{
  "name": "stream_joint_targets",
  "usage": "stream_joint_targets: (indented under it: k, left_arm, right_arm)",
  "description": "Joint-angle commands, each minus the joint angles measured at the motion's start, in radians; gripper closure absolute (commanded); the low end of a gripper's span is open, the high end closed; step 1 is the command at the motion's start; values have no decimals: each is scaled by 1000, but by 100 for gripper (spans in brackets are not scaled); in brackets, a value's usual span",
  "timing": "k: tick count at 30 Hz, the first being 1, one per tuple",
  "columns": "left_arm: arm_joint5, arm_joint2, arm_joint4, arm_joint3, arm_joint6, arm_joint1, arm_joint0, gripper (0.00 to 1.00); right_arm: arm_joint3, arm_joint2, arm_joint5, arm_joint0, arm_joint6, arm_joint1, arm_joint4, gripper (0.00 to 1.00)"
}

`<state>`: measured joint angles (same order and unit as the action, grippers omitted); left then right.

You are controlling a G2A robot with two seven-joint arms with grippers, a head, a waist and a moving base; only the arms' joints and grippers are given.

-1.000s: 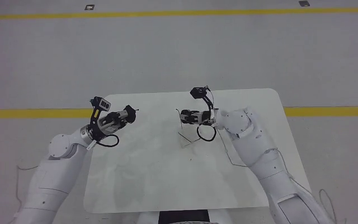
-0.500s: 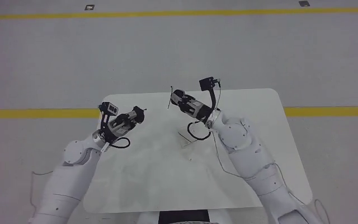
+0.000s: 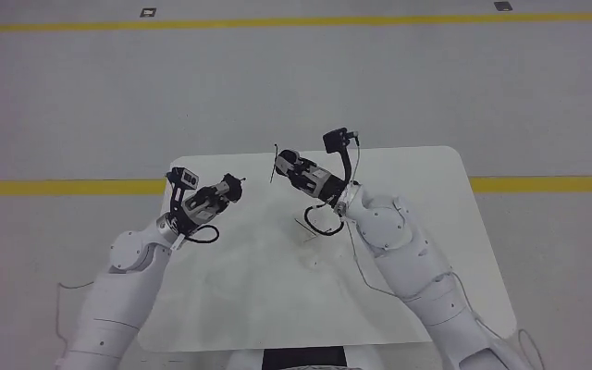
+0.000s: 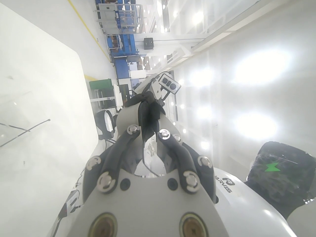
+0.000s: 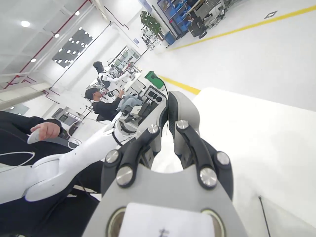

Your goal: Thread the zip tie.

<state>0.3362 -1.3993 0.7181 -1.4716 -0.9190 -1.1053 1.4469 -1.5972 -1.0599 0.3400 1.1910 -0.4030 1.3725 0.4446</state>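
Note:
My right gripper [image 3: 282, 165] is held above the far middle of the white table [image 3: 416, 194]. It is shut on a thin black zip tie [image 3: 275, 166] that stands nearly upright. In the right wrist view that zip tie [image 5: 168, 122] runs between the closed fingers of the right gripper [image 5: 168, 110]. My left gripper [image 3: 234, 187] hangs a short way to its left, pointing at it, and is shut. A short dark tip [image 3: 242, 180] sticks out of it, and a thin strap [image 4: 148, 164] trails back from the left gripper [image 4: 149, 110]. The two grippers are apart.
Loose zip ties [image 3: 310, 228] lie on the table's middle, below the right wrist; they are also the loose zip ties [image 4: 23, 130] and the one loose zip tie [image 5: 264, 213] of the wrist views. The near half of the table is bare. The table's far edge is close behind both grippers.
My right gripper lifted from the table with the zip tie, swung it upright and moved left and farther away. The left gripper moved right, toward it.

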Motion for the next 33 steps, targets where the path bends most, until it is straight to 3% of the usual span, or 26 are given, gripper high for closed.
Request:
stream_joint_targets:
  k: [1, 6, 15, 33]
  left_arm:
    - [4, 14, 8, -10, 9, -5, 11, 100]
    - [4, 13, -9, -35, 21, -31, 26, 100]
    - [4, -35, -99, -21, -3, -109, 10, 100]
    - [4, -38, -100, -20, -5, -112, 10, 100]
  right_arm:
    - [-24, 19, 0, 5, 61, 2, 25, 100]
    - [-25, 75, 0, 9, 180, 6, 70, 100]
    - [26, 115, 0, -8, 364, 1, 159, 100]
    - [26, 115, 0, -8, 364, 1, 159, 100]
